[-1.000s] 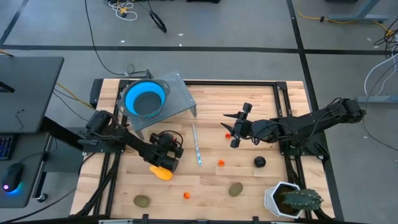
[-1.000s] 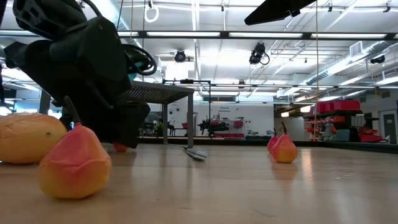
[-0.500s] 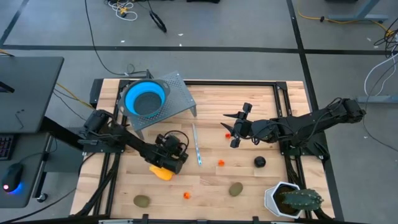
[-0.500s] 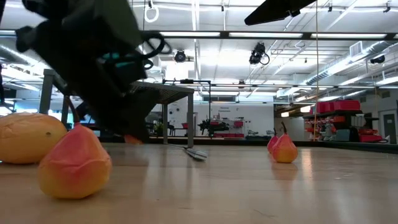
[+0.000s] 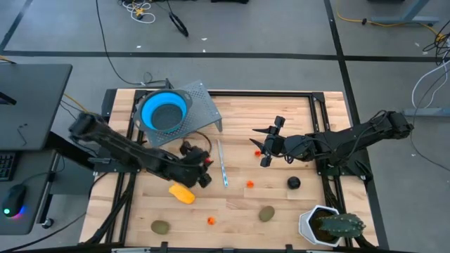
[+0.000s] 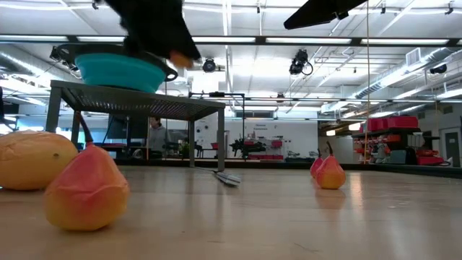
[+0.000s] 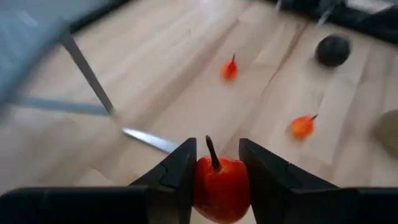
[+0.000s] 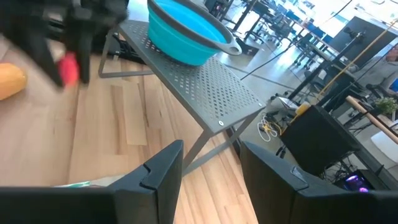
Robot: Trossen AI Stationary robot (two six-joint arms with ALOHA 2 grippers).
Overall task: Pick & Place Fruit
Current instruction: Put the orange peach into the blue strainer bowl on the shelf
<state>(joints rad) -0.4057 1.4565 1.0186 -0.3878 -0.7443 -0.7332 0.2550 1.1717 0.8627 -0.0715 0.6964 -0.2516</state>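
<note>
Left gripper [image 7: 214,171] is seen clamped on a small red fruit [image 7: 219,186], lifted above the table beside the blue bowl [image 5: 165,111], seemingly for dropping in, while the right gripper [image 5: 271,143] is held open mid-table.

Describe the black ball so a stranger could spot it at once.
On the wooden table, look on the right arm's side, near the potted plant. The black ball lies between that pot and the right gripper, the only dark round piece; its neighbours are orange-red or olive-brown.
</note>
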